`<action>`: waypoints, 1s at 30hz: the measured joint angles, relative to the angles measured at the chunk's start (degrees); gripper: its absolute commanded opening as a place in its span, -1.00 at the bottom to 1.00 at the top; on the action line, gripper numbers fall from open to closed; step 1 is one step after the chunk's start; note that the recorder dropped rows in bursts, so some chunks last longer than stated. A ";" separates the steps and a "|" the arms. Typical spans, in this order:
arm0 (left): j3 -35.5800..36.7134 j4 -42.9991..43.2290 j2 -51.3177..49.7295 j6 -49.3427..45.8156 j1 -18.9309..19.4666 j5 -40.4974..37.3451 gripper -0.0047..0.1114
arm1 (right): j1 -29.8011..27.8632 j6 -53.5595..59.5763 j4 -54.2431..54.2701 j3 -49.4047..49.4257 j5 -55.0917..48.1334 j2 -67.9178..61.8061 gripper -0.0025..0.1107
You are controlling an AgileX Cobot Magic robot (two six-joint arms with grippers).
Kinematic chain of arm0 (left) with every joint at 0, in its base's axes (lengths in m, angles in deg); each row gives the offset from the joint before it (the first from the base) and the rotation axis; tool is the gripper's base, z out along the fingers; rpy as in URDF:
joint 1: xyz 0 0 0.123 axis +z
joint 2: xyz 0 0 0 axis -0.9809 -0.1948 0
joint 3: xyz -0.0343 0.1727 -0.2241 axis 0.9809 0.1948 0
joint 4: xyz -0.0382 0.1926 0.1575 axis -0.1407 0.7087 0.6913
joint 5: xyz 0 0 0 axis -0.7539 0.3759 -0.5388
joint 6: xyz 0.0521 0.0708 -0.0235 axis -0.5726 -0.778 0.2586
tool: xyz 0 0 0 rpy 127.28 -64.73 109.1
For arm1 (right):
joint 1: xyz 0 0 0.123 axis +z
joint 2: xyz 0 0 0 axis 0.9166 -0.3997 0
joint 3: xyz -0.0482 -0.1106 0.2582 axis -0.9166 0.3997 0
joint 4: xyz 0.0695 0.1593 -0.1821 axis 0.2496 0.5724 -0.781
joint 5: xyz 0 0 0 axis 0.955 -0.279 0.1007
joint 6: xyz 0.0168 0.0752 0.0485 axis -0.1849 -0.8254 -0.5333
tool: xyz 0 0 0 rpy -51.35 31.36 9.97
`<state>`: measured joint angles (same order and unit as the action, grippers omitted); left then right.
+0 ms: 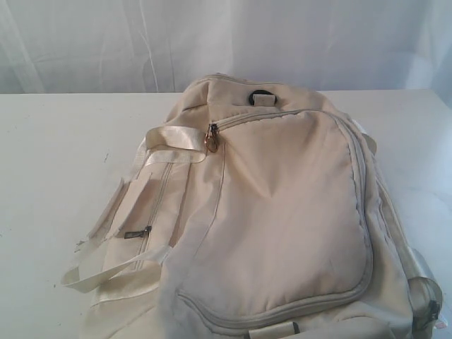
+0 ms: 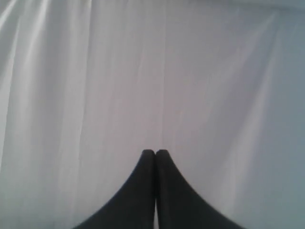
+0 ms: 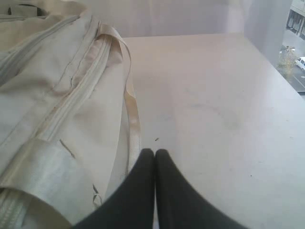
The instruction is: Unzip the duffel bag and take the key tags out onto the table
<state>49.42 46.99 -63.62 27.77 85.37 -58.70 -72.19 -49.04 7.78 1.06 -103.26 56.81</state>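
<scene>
In the exterior view the large cream fabric duffel bag [image 1: 282, 212] lies flat on the wide white desk [image 1: 49, 162], filling the middle and right. Its near end is cut off by the frame. The grey zipper [image 1: 364, 212] that curves round the top panel is closed along all I can see, so the inside is hidden. A brass-coloured pull [image 1: 212, 138] hangs at the zipper's far left corner. A black plastic D-ring [image 1: 261, 95] sits at the far end. Pale webbing handles [image 1: 106, 272] trail limply off the left side, beside a small pocket zip [image 1: 145, 232]. At the lower right edge there is something cloudy and translucent [image 1: 424, 293] (I cannot make out what it is).

In the left wrist view my left jaws are pressed together with nothing between them, and all that lies beyond is a white pleated curtain [image 2: 152, 71].

In the right wrist view my right jaws are likewise pinched together on nothing, above bare desk just beside the bag's flank. The cloth looks soft and creased, and a glossy webbing strap [image 3: 131, 105] curls along its edge.
</scene>
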 measured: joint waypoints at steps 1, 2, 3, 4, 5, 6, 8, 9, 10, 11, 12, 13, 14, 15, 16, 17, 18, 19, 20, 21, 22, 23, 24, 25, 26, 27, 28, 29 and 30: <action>-2.43 0.00 -1.42 -1.05 0.00 -5.94 -0.92 | 0.00 0.00 0.00 0.00 0.00 0.00 -0.96; -4.61 0.39 -3.02 -2.66 0.00 -12.17 -0.92 | 0.00 0.00 0.00 0.00 0.00 0.00 -0.96; -5.99 0.82 -4.73 -4.11 0.00 -17.10 -0.92 | 0.00 0.00 0.00 0.00 0.00 0.00 -0.96; -7.38 1.23 -6.60 -6.17 0.00 -24.05 -0.92 | 0.00 0.00 0.00 0.00 0.00 0.00 -0.96; -7.79 1.23 -8.47 -7.19 0.00 -28.33 -0.92 | 0.00 0.00 0.00 0.00 0.00 0.00 -0.96; -8.07 1.23 -9.94 -7.99 0.00 -32.30 -0.92 | 0.00 0.00 0.00 0.00 0.00 0.00 -0.96; -8.18 0.24 -12.98 -9.02 -0.11 -40.50 -0.92 | 0.00 0.00 0.00 0.00 0.00 0.00 -0.96; -8.33 -0.88 -13.83 -9.51 -0.29 -43.79 -0.92 | 0.00 0.00 0.00 0.00 0.00 0.00 -0.96; -9.83 -5.38 -15.43 -12.80 -1.61 -49.07 -0.92 | 0.00 0.00 0.00 0.00 0.00 0.00 -0.96; -10.66 -8.11 -16.22 -15.25 -2.40 -50.88 -0.92 | 0.00 0.00 0.00 0.00 0.00 0.00 -0.96; -13.23 -13.45 -18.30 -22.37 -4.38 -55.34 -0.92 | 0.00 0.00 0.00 0.00 0.00 0.00 -0.96; -14.62 -15.34 -19.34 -24.76 -5.40 -57.18 -0.92 | 0.00 0.00 0.00 0.00 0.00 0.00 -0.96; -16.97 -18.47 -21.82 -28.53 -7.69 -61.30 -0.92 | 0.00 0.00 0.00 0.00 0.00 0.00 -0.96; -19.09 -20.89 -24.29 -31.22 -9.81 -65.41 -0.92 | 0.00 0.00 0.00 0.00 0.00 0.00 -0.96; -21.39 -24.36 -27.38 -35.31 -12.53 -70.89 -0.92 | 0.00 0.00 0.00 0.00 0.00 0.00 -0.96; -22.35 -26.86 -28.82 -37.54 -13.94 -72.97 -0.92 | 0.00 0.00 0.00 0.00 0.00 0.00 -0.96; -23.57 -32.67 -30.79 -41.53 -16.31 -75.49 -0.92 | 0.00 0.00 0.00 0.00 0.00 0.00 -0.96; -24.46 -36.72 -31.54 -44.27 -17.58 -76.86 -0.92 | 0.00 0.00 0.00 0.00 0.00 0.00 -0.96; -25.24 -38.63 -32.21 -45.49 -18.38 -77.37 -0.92 | 0.00 0.00 0.00 0.00 0.00 0.00 -0.96; -25.87 -39.81 -32.90 -46.41 -18.96 -77.98 -0.92 | 0.00 0.00 0.00 0.00 0.00 0.00 -0.96; -26.67 -40.16 -33.77 -46.75 -19.09 -78.28 -0.92 | 0.00 0.00 0.00 0.00 0.00 0.00 -0.96; -27.56 -40.16 -34.95 -46.88 -19.22 -78.28 -0.92 | 0.00 0.00 0.00 0.00 0.00 0.00 -0.96; -29.00 -39.13 -36.45 -46.88 -19.22 -78.36 -0.92 | 0.00 0.00 0.00 0.00 0.00 0.00 -0.96; -31.06 -37.73 -38.34 -46.73 -19.34 -78.36 -0.92 | 0.00 0.00 0.00 0.00 0.00 0.00 -0.96; -33.56 -36.14 -40.70 -46.46 -19.48 -78.84 -0.92 | 0.00 0.00 0.00 0.00 0.00 0.00 -0.96; -36.14 -34.81 -43.78 -46.24 -20.20 -79.10 -0.92 | 0.00 0.00 0.00 0.00 0.00 0.00 -0.96; -37.90 -34.42 -45.36 -46.06 -20.96 -79.10 -0.92 | 0.00 0.00 0.00 0.00 0.00 0.00 -0.96; -39.55 -34.14 -47.36 -45.91 -22.20 -79.10 -0.92 | 0.00 0.00 0.00 0.00 0.00 0.00 -0.96; -40.96 -33.64 -49.35 -45.39 -23.72 -79.10 -0.92 | 0.00 0.00 0.00 0.00 0.00 0.00 -0.96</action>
<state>8.46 13.36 -112.96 -17.62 61.65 -137.80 -72.19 -49.04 7.78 1.06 -103.26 56.81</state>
